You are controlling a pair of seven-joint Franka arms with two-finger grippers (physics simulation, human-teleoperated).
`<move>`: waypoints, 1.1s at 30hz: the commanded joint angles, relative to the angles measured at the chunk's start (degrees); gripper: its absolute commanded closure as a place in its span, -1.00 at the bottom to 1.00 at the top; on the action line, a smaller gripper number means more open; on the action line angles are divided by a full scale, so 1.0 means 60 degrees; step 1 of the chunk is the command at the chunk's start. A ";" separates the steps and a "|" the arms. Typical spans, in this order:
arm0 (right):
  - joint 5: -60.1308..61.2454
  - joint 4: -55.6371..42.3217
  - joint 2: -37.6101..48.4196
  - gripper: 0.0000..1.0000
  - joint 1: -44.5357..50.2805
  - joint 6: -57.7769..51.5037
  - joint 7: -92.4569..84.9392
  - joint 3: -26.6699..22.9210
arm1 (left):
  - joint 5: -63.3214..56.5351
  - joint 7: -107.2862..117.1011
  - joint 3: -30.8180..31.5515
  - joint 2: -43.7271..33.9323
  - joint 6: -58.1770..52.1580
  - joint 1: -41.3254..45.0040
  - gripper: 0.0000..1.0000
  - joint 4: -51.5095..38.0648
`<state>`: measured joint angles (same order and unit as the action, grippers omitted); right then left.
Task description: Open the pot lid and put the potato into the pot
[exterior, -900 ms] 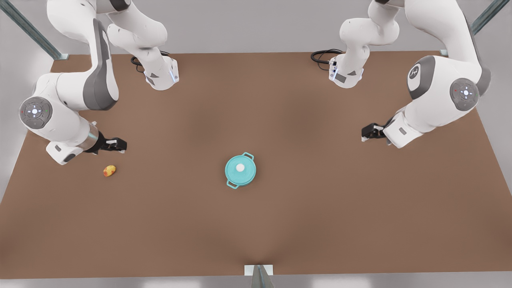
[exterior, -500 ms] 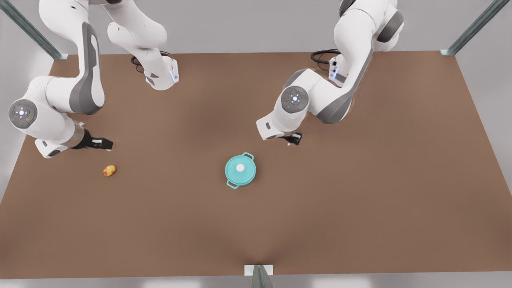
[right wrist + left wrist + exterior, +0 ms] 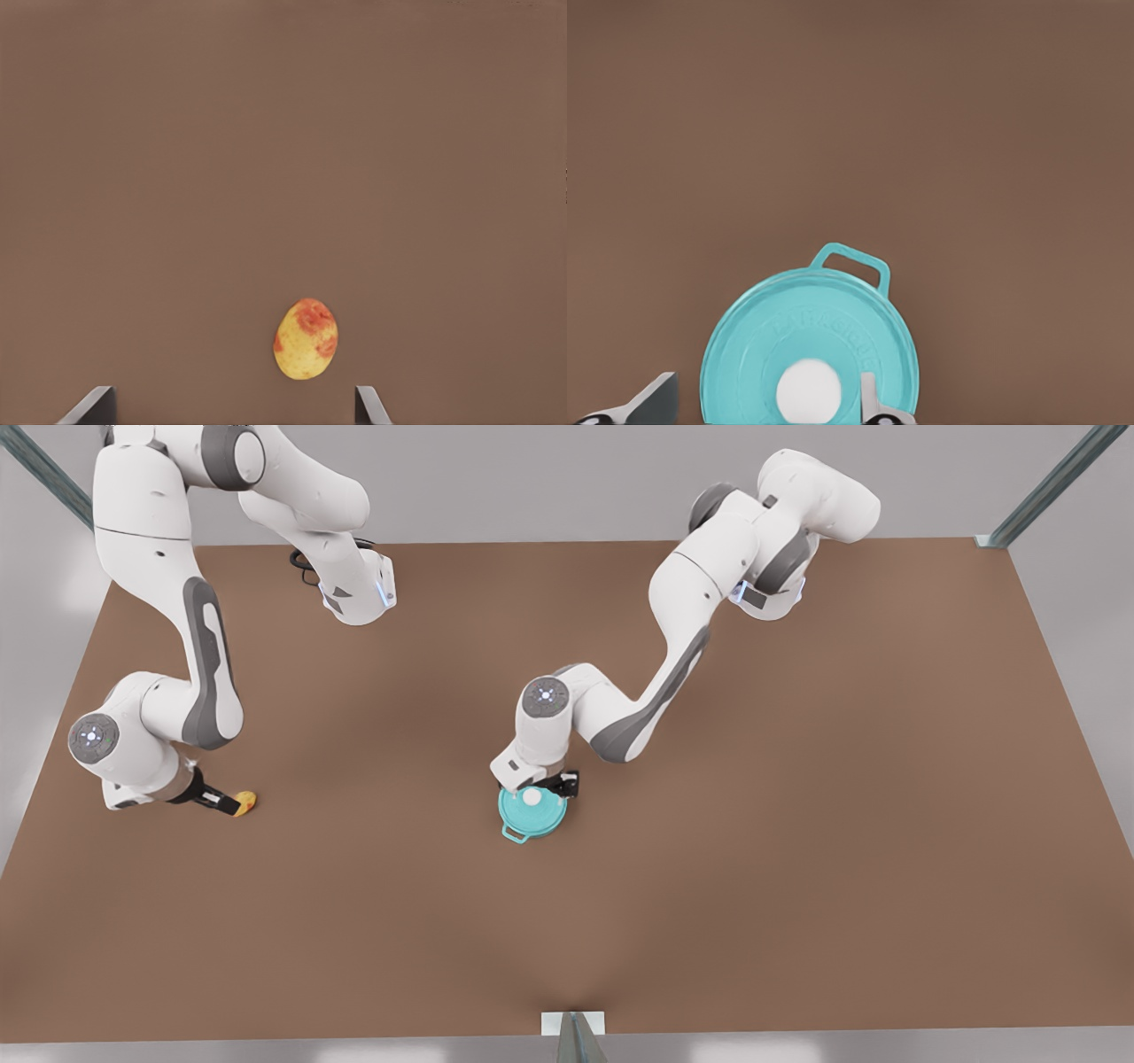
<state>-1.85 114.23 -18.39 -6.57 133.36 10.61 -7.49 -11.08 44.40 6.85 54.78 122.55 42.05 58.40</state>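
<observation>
You saw both spread claws, left claw [image 3: 551, 786] over the embossed, unreadable pot lid [image 3: 809, 350], right claw [image 3: 232, 806] by the potato [image 3: 306, 339], on the plain brown worktop [image 3: 797, 824] against grey walls.

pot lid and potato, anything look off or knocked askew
Nothing stands out. The pot lid sits flat on the pot, left gripper open at its knob; the potato lies intact before the open right gripper.

The pot lid [image 3: 532, 811] sat closed on the pot [image 3: 516, 833] at mid-worktop [image 3: 797, 824]. The left end effector [image 3: 556, 784] hung at the lid's far edge. The right end effector [image 3: 232, 804] was at the potato [image 3: 249, 802], toward the front view's left.
</observation>
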 commanded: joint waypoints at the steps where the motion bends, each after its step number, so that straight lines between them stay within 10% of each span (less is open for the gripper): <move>1: 0.0015 -0.0011 0.0003 -1.00 0.0011 0.1197 0.1717 0.0032 | -0.0526 0.3645 0.0001 0.0200 0.0801 0.0067 -1.00 0.0023; 14: 0.0557 0.1029 -0.0729 -1.00 -0.0428 0.2661 0.1703 0.0076 | -0.0877 0.3484 0.0001 0.0552 0.0801 0.0287 -0.98 0.0213; 18: 0.0572 0.1220 -0.0876 -1.00 -0.0355 0.2998 0.1703 0.0090 | -0.0863 0.3469 0.0001 0.0537 0.0684 0.0287 0.10 0.0213; 25: 0.0557 0.1601 -0.1169 -1.00 -0.0355 0.3702 0.1659 0.0105 | -0.0833 0.3250 0.0000 0.0362 -0.0106 0.0287 0.28 0.0140; 33: 0.0469 0.1850 -0.1433 -1.00 -0.0515 0.4083 0.1557 0.0076 | 0.0339 -0.1585 0.0103 0.0493 -0.0460 -0.3287 0.28 0.0067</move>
<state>1.11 125.27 -26.82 -9.46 155.66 19.19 -6.99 -11.04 55.38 7.37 57.24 118.86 24.15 58.75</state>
